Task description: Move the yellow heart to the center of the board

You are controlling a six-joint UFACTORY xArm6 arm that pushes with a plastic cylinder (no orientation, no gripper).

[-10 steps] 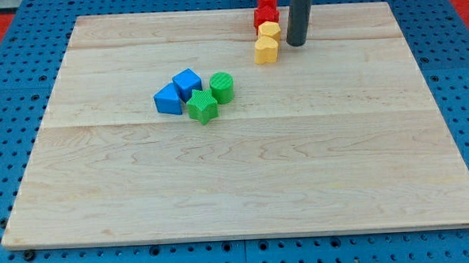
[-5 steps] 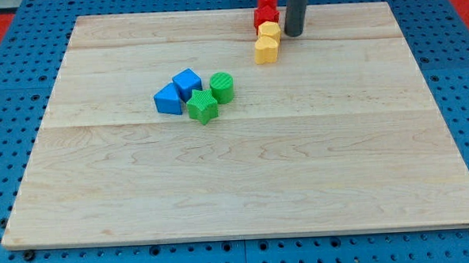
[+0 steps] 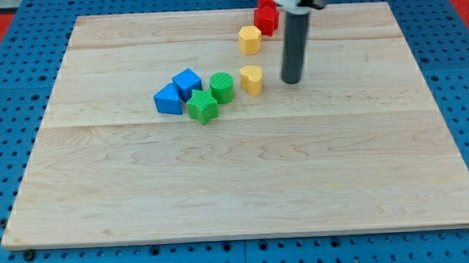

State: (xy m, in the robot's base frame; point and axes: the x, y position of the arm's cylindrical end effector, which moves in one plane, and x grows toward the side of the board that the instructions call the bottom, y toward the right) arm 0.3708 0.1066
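Observation:
The yellow heart lies on the wooden board, just right of the green cylinder. My tip stands on the board a short way to the heart's right, with a small gap between them. A second yellow block, a hexagon, lies toward the view's top, left of the rod.
A green star, a blue cube and a blue triangular block cluster left of the heart. Two red blocks sit at the board's top edge, partly behind the arm.
The yellow heart has slid down and left from beside the red blocks to next to the green cylinder. My tip came down with it. The yellow hexagon shifted left.

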